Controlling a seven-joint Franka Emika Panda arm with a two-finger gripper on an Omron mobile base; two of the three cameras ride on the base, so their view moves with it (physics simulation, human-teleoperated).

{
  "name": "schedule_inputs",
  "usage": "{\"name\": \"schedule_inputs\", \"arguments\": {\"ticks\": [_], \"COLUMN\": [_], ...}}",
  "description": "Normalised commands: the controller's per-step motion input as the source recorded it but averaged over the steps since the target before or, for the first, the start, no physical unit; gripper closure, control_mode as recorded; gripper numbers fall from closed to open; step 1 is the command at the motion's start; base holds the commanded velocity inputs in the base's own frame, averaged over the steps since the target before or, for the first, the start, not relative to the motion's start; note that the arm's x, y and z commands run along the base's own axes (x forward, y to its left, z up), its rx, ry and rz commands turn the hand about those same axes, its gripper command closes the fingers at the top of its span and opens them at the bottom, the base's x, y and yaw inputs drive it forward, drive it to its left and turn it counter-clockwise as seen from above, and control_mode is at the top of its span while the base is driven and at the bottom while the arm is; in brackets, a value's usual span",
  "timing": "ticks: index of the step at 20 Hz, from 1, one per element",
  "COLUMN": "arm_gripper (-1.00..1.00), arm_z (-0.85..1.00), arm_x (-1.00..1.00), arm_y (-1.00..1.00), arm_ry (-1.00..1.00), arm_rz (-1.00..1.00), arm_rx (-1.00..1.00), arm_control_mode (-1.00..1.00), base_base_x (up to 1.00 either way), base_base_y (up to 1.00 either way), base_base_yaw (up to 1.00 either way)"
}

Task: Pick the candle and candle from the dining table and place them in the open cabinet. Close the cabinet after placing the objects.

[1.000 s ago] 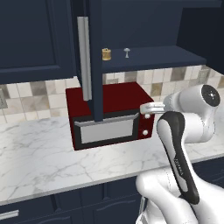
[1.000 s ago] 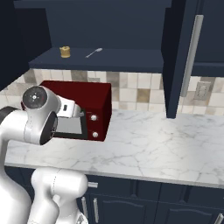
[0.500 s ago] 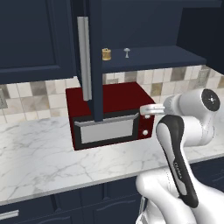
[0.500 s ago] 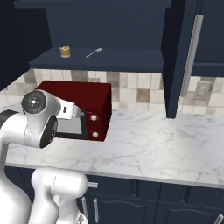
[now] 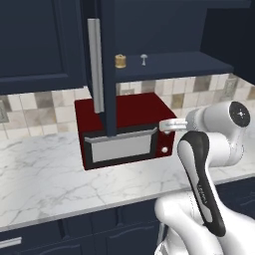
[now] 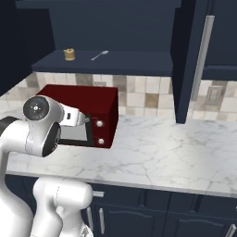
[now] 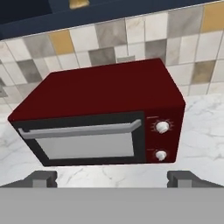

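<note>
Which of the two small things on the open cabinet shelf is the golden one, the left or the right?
The left one: the squat golden candle, spool-shaped, on the shelf. The thing to its right is thin, silvery grey, and looks like a spoon.

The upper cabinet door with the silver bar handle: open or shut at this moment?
Open. The cabinet door stands edge-on, swung out from the front, so the shelf shows, with a golden candle on it.

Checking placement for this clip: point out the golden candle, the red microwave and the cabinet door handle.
golden candle (image 5: 120,61): left base view, middle of its body on the shelf.
red microwave (image 7: 105,94): hand view, its top panel.
cabinet door handle (image 6: 202,51): right base view, mid-bar.
</note>
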Motion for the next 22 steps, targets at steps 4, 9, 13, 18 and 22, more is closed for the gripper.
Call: {"name": "schedule_inputs", "arguments": {"ticks": [4, 9, 13, 18, 22], "arm_gripper": [-1.00, -1.00, -1.00, -1.00, -1.00], "arm_z": [0.00, 0.00, 0.00, 0.00, 0.00], "arm_x": [0.00, 0.00, 0.00, 0.00, 0.00], "arm_y": [0.00, 0.00, 0.00, 0.00, 0.00], "arm_ry": [0.00, 0.00, 0.00, 0.00, 0.00], "arm_rz": [0.00, 0.00, 0.00, 0.00, 0.00], "arm_rx": [0.00, 0.00, 0.00, 0.00, 0.00], "arm_control_mode": [1.00, 1.00, 1.00, 1.00, 1.00], "base_base_x": [-0.39, -0.45, -0.63, -0.66, -0.72], "base_base_y": [-0.08, -0.16, -0.31, -0.27, -0.30], "base_base_yaw": [0.00, 0.00, 0.04, 0.07, 0.12]}}
